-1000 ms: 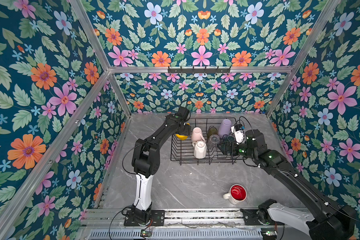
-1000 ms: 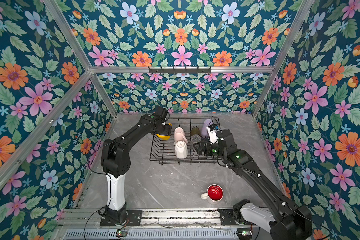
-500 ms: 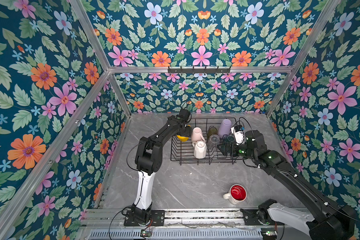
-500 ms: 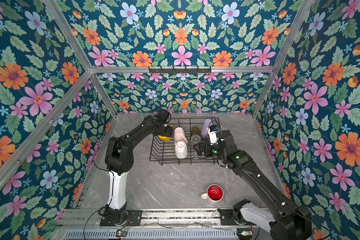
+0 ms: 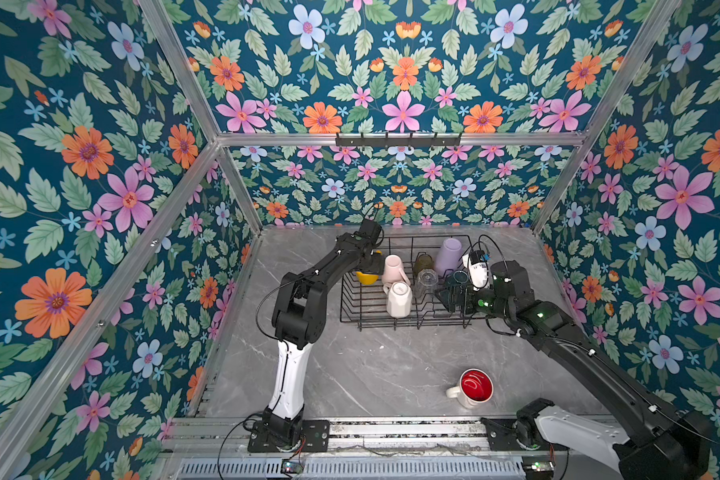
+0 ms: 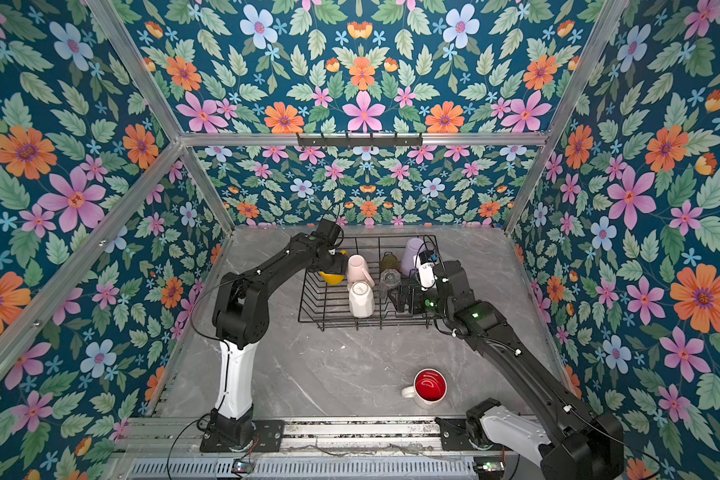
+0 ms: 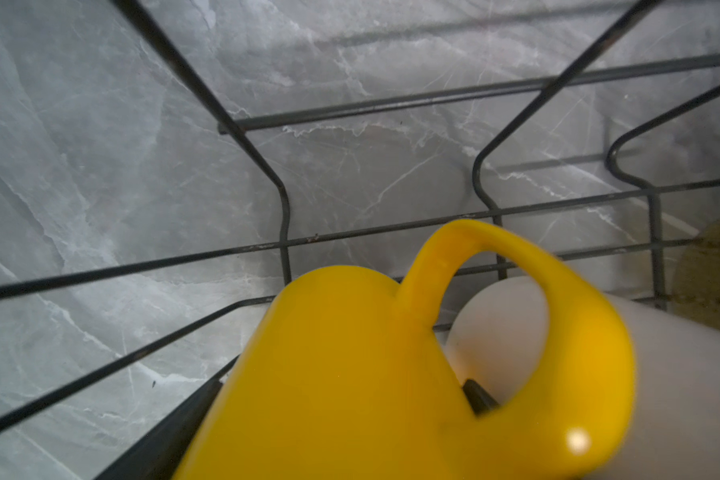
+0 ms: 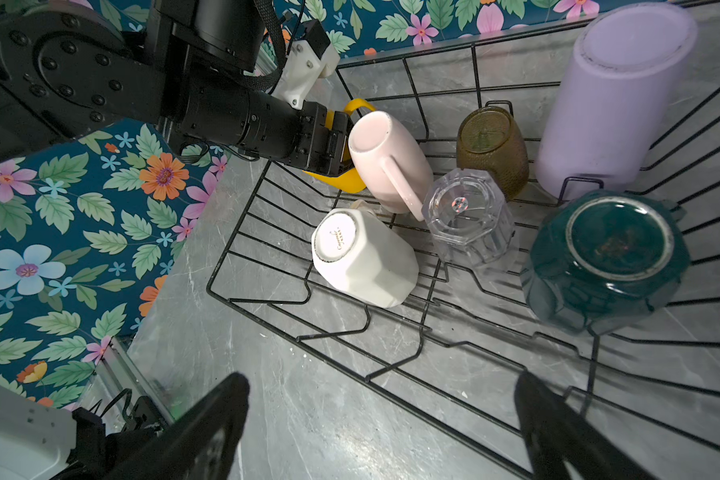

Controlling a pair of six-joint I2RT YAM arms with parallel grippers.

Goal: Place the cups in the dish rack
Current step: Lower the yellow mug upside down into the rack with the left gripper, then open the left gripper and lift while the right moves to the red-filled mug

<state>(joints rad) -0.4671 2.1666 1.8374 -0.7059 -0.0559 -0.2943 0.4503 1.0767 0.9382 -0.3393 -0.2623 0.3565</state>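
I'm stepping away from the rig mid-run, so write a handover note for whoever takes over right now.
Left tool: around the yellow mug at the left side of the dish rack; grip unclear.
Right tool: open, empty, at the rack's front right.
Done: pink mug, faceted white mug, clear glass, olive glass, lilac tumbler and teal mug upside down in the rack.
To do: free the yellow mug, then load the red-lined mug, upright on the table out front.

The rack (image 5: pixel 364 307) is black wire. It holds a yellow mug (image 5: pixel 366 277), pink mug (image 5: pixel 393 269), white mug (image 5: pixel 399 300), clear glass (image 5: pixel 427 280), olive glass (image 5: pixel 422 262), lilac tumbler (image 5: pixel 449 250) and teal mug (image 8: pixel 607 257). The red-lined mug (image 5: pixel 472 388) is white outside. The worktop (image 5: pixel 371 365) is grey marble, and the walls (image 5: pixel 100 166) are teal floral.
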